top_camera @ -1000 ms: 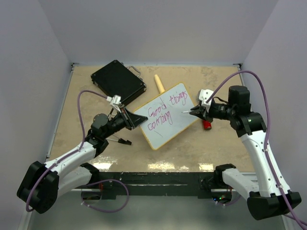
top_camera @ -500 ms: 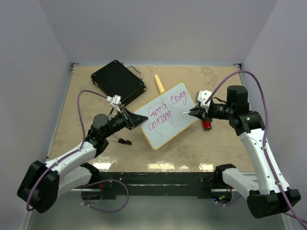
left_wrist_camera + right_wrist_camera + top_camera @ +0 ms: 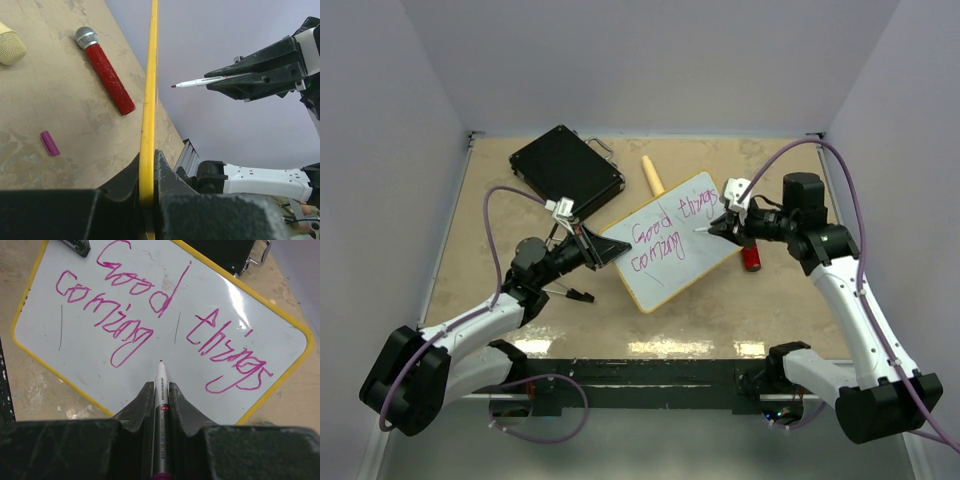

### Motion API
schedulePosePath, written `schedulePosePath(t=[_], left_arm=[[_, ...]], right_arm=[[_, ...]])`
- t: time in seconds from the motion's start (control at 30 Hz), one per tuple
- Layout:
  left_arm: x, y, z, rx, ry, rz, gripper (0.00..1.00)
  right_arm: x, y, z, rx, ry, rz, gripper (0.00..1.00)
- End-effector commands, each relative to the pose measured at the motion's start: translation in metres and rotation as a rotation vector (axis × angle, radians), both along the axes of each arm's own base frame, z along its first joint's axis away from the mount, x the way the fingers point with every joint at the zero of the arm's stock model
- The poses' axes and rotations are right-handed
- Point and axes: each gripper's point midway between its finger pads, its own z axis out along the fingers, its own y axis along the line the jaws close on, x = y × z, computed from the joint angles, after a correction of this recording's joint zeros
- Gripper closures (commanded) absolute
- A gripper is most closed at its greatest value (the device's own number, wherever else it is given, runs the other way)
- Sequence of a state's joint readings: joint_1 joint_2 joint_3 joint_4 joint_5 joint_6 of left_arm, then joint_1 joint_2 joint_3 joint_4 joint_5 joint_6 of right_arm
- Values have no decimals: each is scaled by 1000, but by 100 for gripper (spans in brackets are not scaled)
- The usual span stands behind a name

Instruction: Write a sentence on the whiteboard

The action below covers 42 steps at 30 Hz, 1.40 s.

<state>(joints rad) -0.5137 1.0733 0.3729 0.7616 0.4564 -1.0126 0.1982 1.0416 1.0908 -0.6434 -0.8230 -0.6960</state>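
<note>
The whiteboard (image 3: pixel 695 255) is a small white board with a yellow frame, held tilted up off the table. My left gripper (image 3: pixel 598 250) is shut on its left edge; in the left wrist view the frame (image 3: pixel 149 90) runs edge-on out of that gripper (image 3: pixel 149 162). The sentence (image 3: pixel 131 279) reads "Good things coming" in magenta on two lines (image 3: pixel 655 240). My right gripper (image 3: pixel 725 228) is shut on a white marker (image 3: pixel 160 377). The marker (image 3: pixel 200 82) has its tip just off the board, right of "coming" and below "things".
A black case (image 3: pixel 566 170) lies at the back left. A red microphone (image 3: pixel 751 258) (image 3: pixel 107 75) lies right of the board, and a cream microphone (image 3: pixel 652 175) lies behind it. A purple cap (image 3: pixel 49 143) rests on the table. A thin black-tipped tool (image 3: pixel 575 293) lies by the left arm.
My right gripper has moved left and slightly back with the marker, bringing the tip further over the board. The left gripper and the board have stayed put.
</note>
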Motion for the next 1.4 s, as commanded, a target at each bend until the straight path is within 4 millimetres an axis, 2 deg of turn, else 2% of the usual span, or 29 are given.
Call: schedulePosePath(t=[0.0, 0.2, 0.57, 0.9, 1.1, 1.37], left_arm=[[-6, -1, 51, -117, -154, -19, 100], [-7, 0, 53, -119, -160, -21, 100], [-10, -1, 56, -123, -175, -34, 100], [-10, -2, 57, -123, -181, -42, 100], [-8, 0, 57, -109, -184, -25, 100], [-8, 2, 58, -101, -188, -19, 100]], right_arm=[[15, 0, 2, 6, -22, -62, 100], [21, -3, 0, -4, -24, -102, 100], [28, 7, -5, -15, -11, -94, 100], [14, 19, -14, -31, 25, 0, 100], [10, 10, -23, -80, 35, -21, 100], [17, -3, -20, -102, 12, -128, 100]])
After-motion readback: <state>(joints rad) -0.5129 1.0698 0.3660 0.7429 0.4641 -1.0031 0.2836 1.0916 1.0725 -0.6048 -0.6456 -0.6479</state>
